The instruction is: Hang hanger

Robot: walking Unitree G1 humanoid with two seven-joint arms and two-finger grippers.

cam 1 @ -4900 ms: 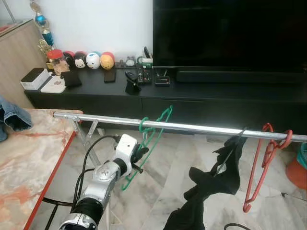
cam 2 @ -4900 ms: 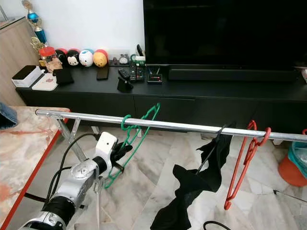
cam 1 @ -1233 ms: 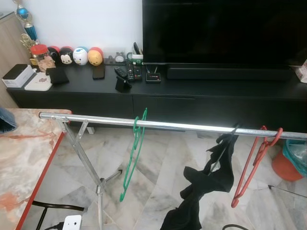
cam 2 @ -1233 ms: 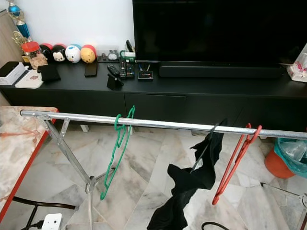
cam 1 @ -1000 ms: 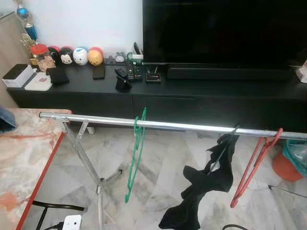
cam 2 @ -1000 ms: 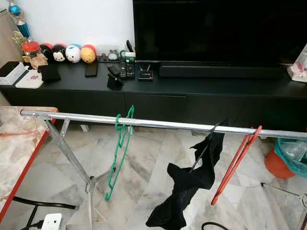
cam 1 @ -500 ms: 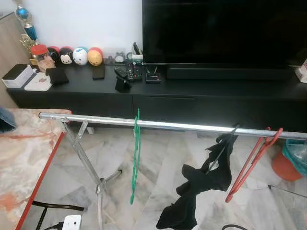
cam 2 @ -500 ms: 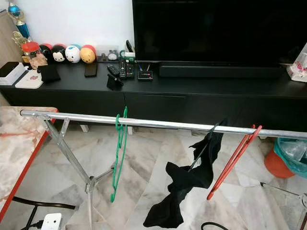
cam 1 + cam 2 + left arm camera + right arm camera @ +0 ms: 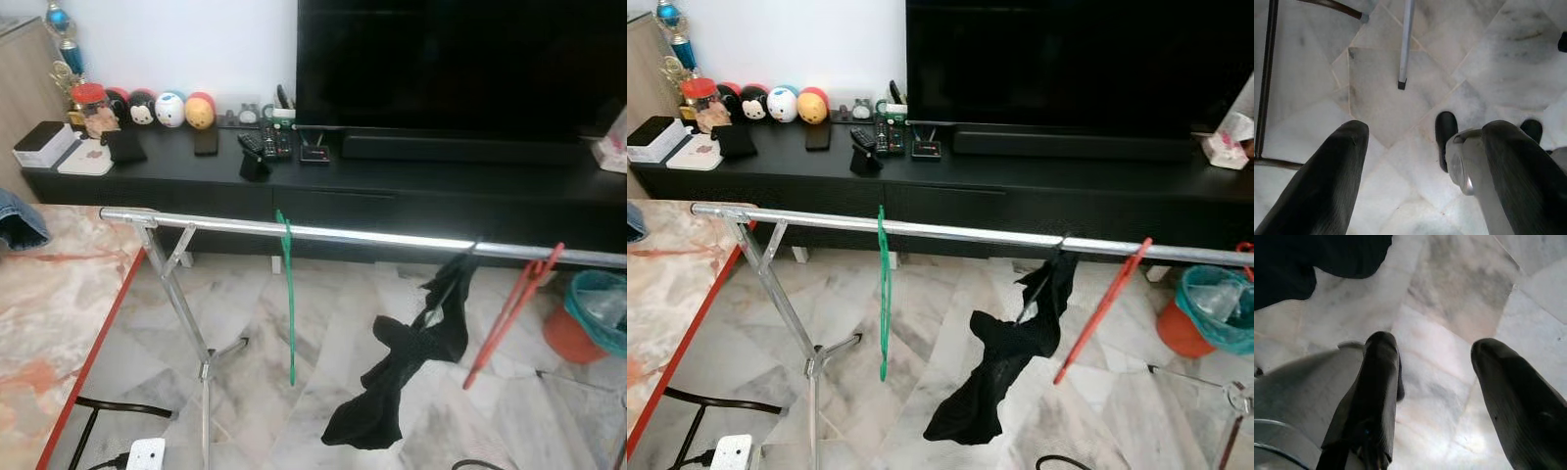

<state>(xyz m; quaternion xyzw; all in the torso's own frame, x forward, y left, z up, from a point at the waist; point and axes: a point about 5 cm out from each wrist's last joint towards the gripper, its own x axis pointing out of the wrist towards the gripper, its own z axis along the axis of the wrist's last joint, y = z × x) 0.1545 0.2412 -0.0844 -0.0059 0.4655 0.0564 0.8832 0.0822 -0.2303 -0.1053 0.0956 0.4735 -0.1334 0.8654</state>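
Marble floor lies under both my arms, which hang idle. My left gripper points down at it with its two black fingers spread and nothing between them; my right gripper is likewise parted and empty above the pale tiles. Ahead stands the silver rail of a clothes rack, my landmark. The green hanger hangs from the rail, hooked over it toward the end by the rack's crossed legs, seen almost edge-on. Further along the rail a black garment droops on its own hanger, and past that a red hanger hangs tilted. A marble-topped table with a red edge sits beside the rail's near end. Behind the rail runs a long black cabinet carrying round toys, remotes and a large television.
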